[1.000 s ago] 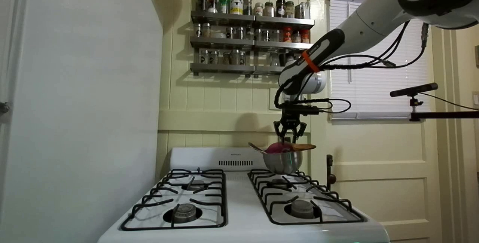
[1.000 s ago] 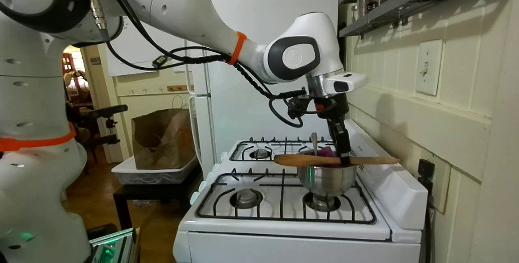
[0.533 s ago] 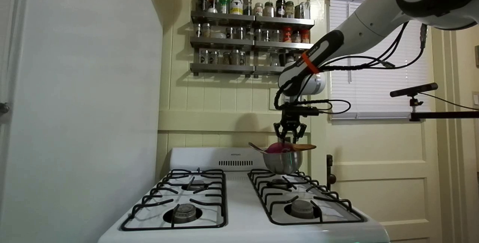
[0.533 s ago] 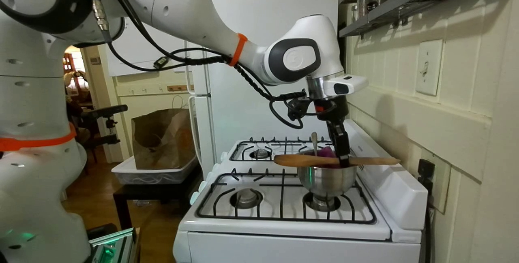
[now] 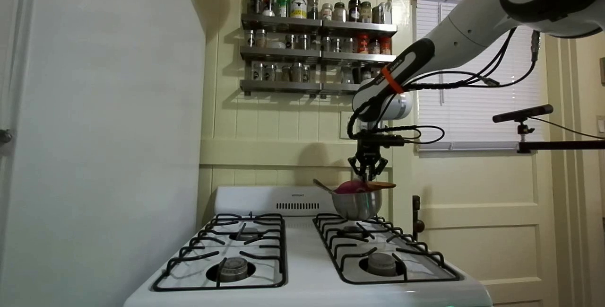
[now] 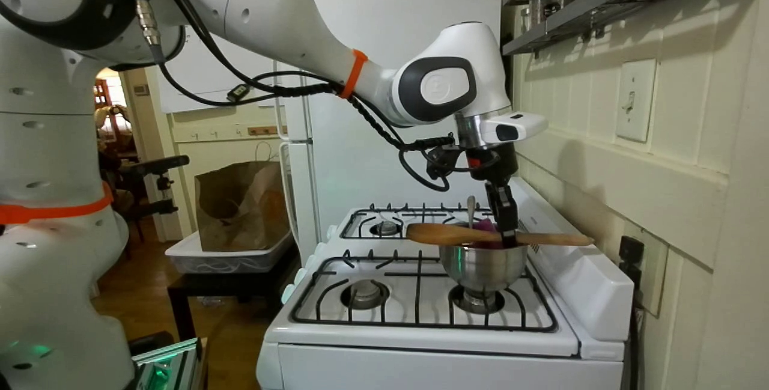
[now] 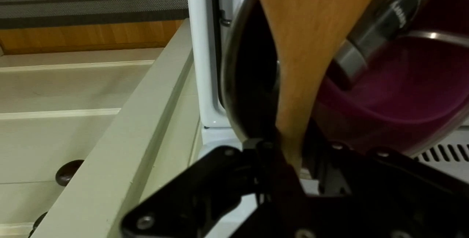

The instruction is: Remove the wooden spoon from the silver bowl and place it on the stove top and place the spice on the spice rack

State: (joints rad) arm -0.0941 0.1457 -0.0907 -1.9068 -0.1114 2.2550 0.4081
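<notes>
The wooden spoon (image 6: pixel 441 234) lies across the top of the silver bowl (image 6: pixel 480 268), broad head toward the stove's front; it also shows in the other views (image 5: pixel 381 185) (image 7: pixel 311 21). My gripper (image 6: pixel 509 240) is shut on the spoon's handle above the bowl (image 5: pixel 357 206); its fingers are close together (image 5: pixel 366 178). I cannot tell if the spoon still touches the rim. The bowl stands on a rear burner of the stove top (image 5: pixel 300 259). In the wrist view the metal utensil's handle with a black label (image 7: pixel 397 8) sticks out of the bowl. The spice rack (image 5: pixel 281 54) is on the wall.
A magenta item (image 5: pixel 350 187) and a metal utensil handle (image 5: pixel 323 186) stick out of the bowl. The stove's backguard (image 6: pixel 577 258) and the wall are close behind the gripper. Black grates (image 5: pixel 283 250) cover the burners. The fridge (image 5: pixel 104 132) stands beside the stove.
My gripper's fingers have closed on the spoon's handle. The spoon has shifted slightly and its head has risen a little. The metal utensil in the bowl has moved slightly.
</notes>
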